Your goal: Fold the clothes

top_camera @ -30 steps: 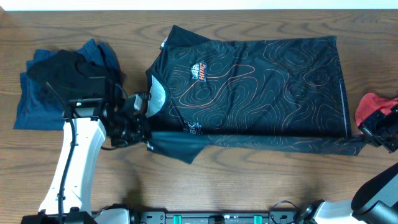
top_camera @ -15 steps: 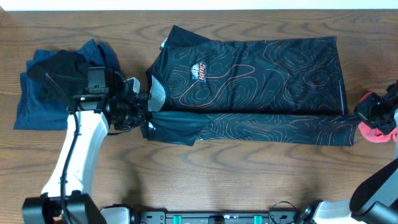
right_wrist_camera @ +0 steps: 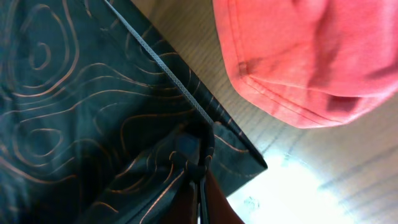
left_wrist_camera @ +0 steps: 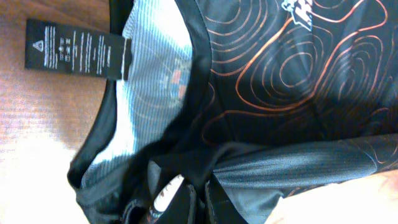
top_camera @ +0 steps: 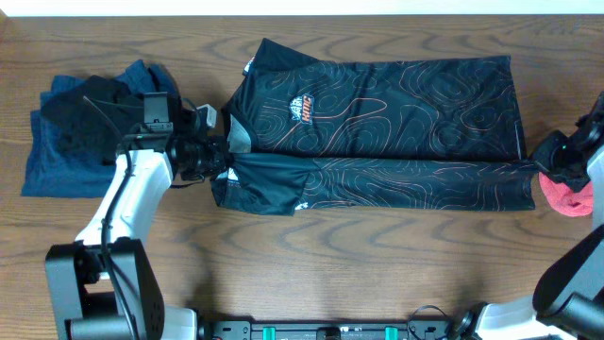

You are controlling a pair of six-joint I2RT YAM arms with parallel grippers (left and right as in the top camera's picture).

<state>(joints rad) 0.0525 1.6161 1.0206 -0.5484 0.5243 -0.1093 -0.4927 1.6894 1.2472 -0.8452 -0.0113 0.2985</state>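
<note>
Two grips hold the jersey (top_camera: 377,104): left end effector (left_wrist_camera: 199,198) and right end effector (right_wrist_camera: 200,186) clench opposite ends, pulling your fold taut

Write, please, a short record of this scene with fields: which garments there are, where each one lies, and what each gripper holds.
main garment: black jersey with thin orange contour lines, spread on the brown wooden table, logo up
fold: near long edge doubled over the body
left gripper: shut on the jersey beside the collar
right gripper: shut on the jersey's hem corner
right end: soft red garment, beside the hem
left end: navy cloth garment, with a plain black garment on top
</note>
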